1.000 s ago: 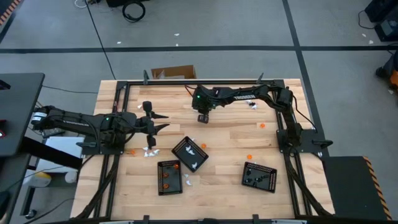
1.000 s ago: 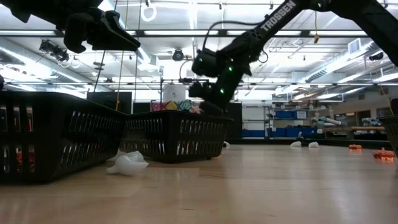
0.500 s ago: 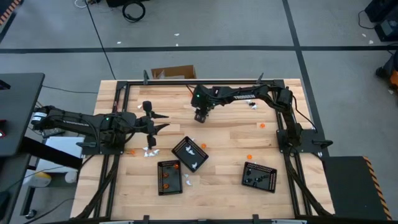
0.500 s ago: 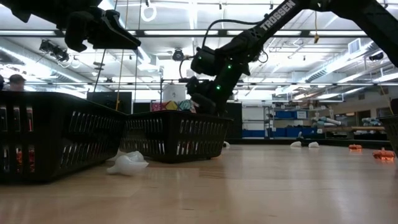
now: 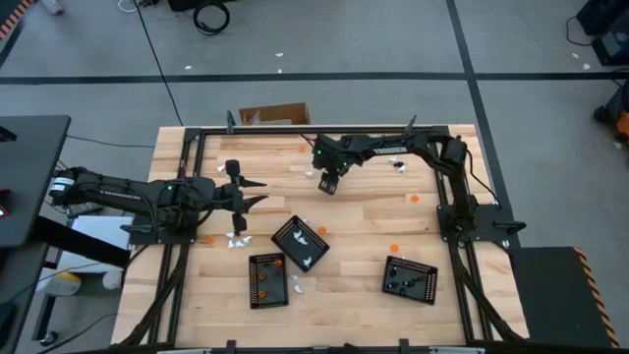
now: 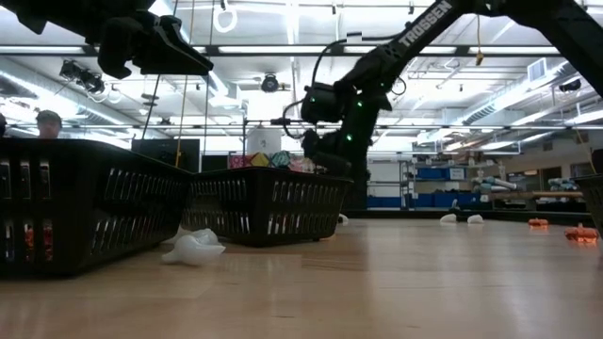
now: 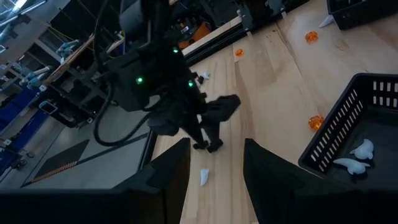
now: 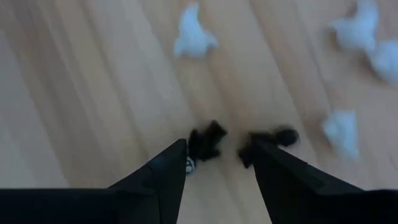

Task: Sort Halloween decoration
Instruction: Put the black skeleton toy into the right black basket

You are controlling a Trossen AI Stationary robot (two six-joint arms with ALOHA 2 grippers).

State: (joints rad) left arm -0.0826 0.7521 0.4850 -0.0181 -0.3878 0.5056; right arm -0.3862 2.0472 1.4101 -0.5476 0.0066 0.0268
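The Halloween decoration is tiny orange, white and black pieces, some loose on the wooden table. My right gripper (image 5: 329,184) hangs open at the far middle, pointing steeply down. In the right wrist view two black pieces (image 8: 207,142) (image 8: 273,140) lie on the wood just past its fingertips (image 8: 217,149), with white pieces (image 8: 193,34) (image 8: 341,130) farther off. The picture is blurred there, and I see no hold. My left gripper (image 5: 254,192) waits open and empty above the table's left part (image 7: 214,149).
Three black trays stand near the front: one with white pieces (image 5: 301,243), one with orange pieces (image 5: 267,279), one with black pieces (image 5: 410,278). Loose orange pieces (image 5: 414,198) (image 5: 394,247) (image 5: 207,239) and white ones (image 5: 236,239) (image 5: 297,287) (image 5: 398,164) lie about. A black frame (image 5: 314,129) edges the table.
My right gripper has shifted a little toward the table's right edge over the far middle, and its wrist has rolled.
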